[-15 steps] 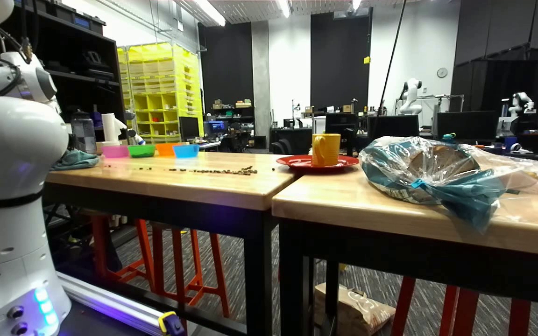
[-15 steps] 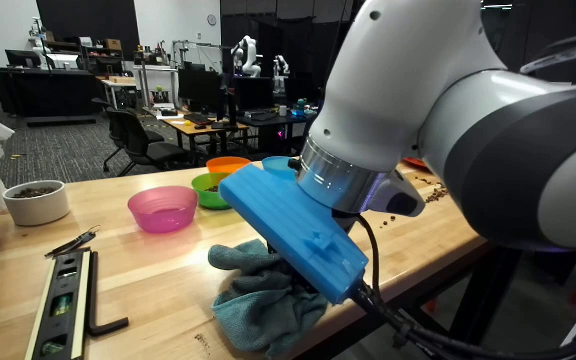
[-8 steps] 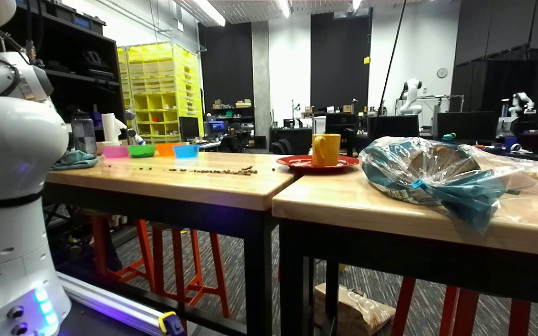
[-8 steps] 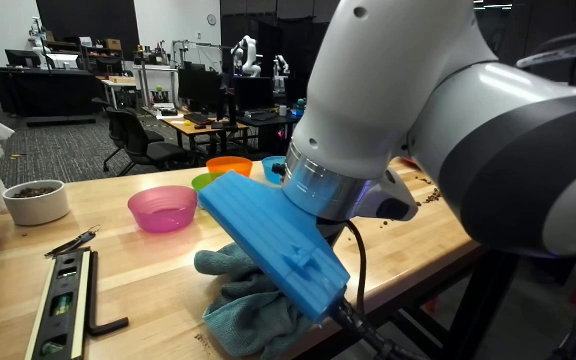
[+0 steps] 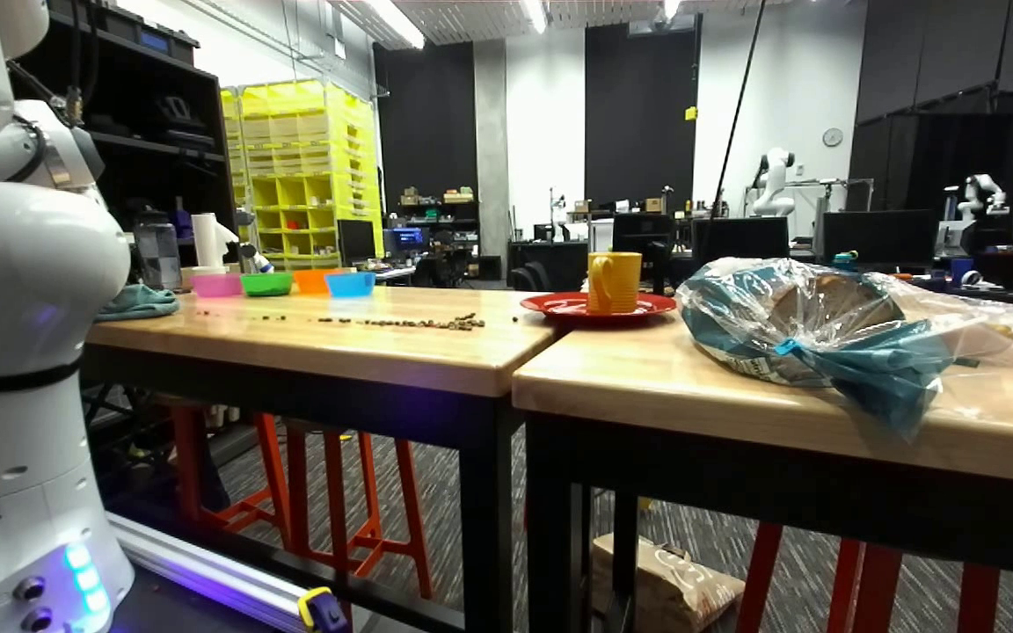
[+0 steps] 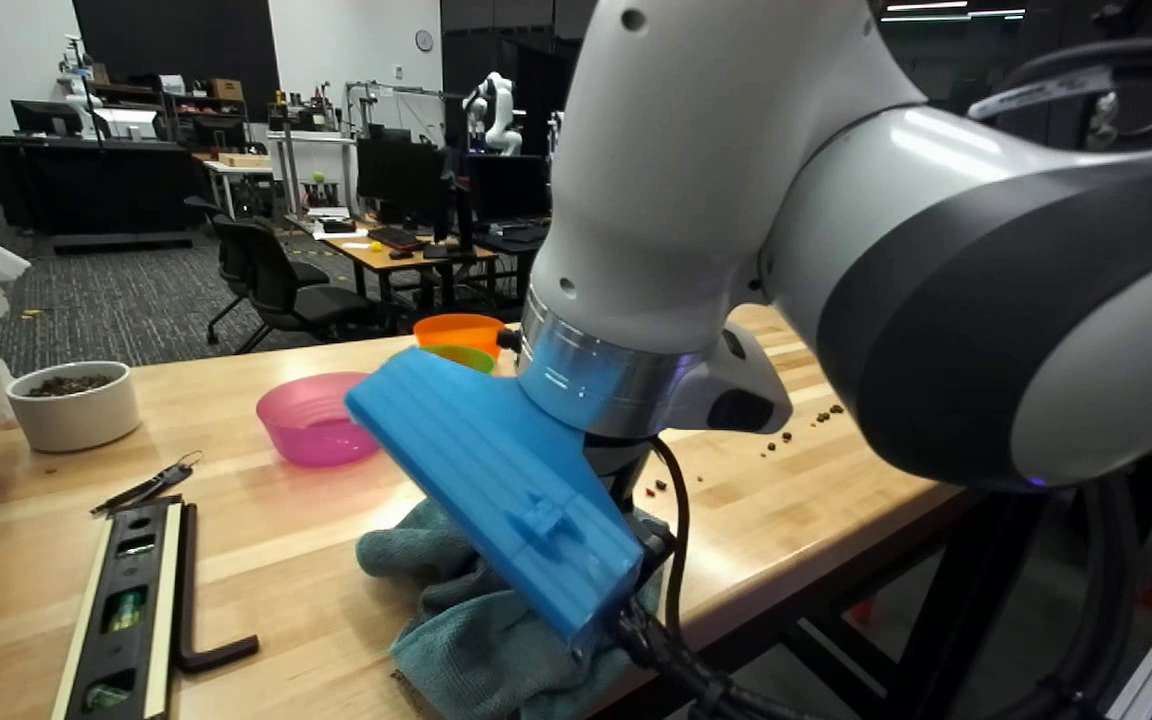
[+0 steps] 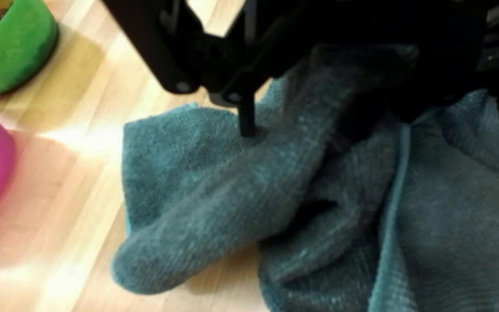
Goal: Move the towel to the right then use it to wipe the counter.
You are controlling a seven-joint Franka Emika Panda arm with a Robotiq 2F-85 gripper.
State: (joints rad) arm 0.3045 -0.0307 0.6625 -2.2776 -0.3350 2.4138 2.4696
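Note:
A crumpled teal towel [image 7: 206, 216] [image 6: 496, 650] lies bunched near the edge of the wooden counter [image 6: 286, 570]. Its end also shows beside the arm as a teal towel [image 5: 139, 303] in an exterior view. My gripper [image 7: 325, 123] is right over the towel, its jaws standing well apart. The finger [image 7: 246, 117] on the left side of the wrist view touches the cloth; the one opposite is lost in dark shadow. A thick fold of towel runs between them and is pinched. In an exterior view the blue cover hides the fingertips.
A pink bowl [image 6: 321, 420] and a green bowl [image 7: 11, 52] stand close by, with an orange bowl [image 6: 458, 333] behind. A spirit level [image 6: 121, 610] and a hex key [image 6: 186, 610] lie nearby. Dark bits [image 5: 423, 323] are scattered along the counter toward a red plate [image 5: 550, 303].
In an exterior view the arm and blue cover have shifted left, and the towel has slid a short way left with them. More scattered bits show behind the gripper.

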